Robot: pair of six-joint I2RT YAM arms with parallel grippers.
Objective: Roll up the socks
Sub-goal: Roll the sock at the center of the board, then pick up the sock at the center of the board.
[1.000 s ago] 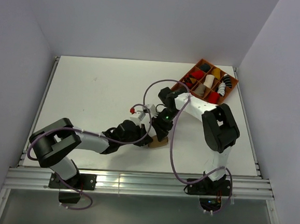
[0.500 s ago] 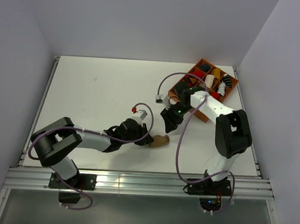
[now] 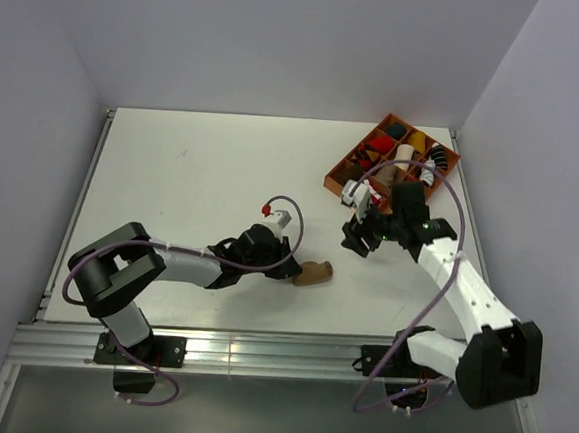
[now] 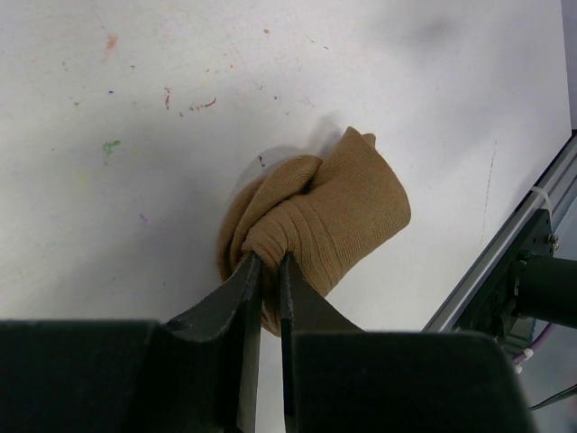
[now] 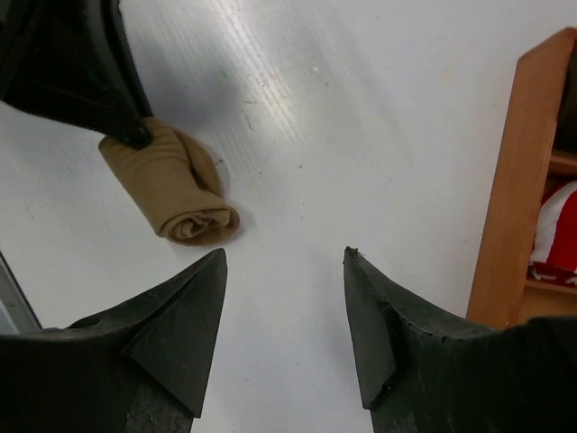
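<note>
White table (image 3: 193, 169) fills the space between pale walls, and toward its front edge lies the tan sock (image 3: 314, 273). It is wound into a short, fat roll, and the right wrist view shows the coil at one end (image 5: 176, 185). The roll rests flat on the table, well apart from the wooden tray (image 3: 355, 153) of other rolls at the far right corner. I can find striped socks only in the tray, and I cannot tell whether another is wrapped inside the tan one.

My left gripper (image 3: 285, 268) is clenched on the roll's left side. The jaws are almost together, with only a thin pinch of fabric caught between them (image 4: 268, 262).

What has changed is my other arm. A second ago my right gripper (image 3: 360, 242) was down at the sock, close beside the left one. Now it has let go and swung out to the right. It hangs between the roll and the tray with its jaws spread wide and nothing in them (image 5: 284, 257).

The roll keeps its shape without that second hold, so I judge the winding of this sock is done or nearly so. The left pinch has only a fold, so if it tugs or lifts, the outer layer may peel and the roll may loosen.
</note>
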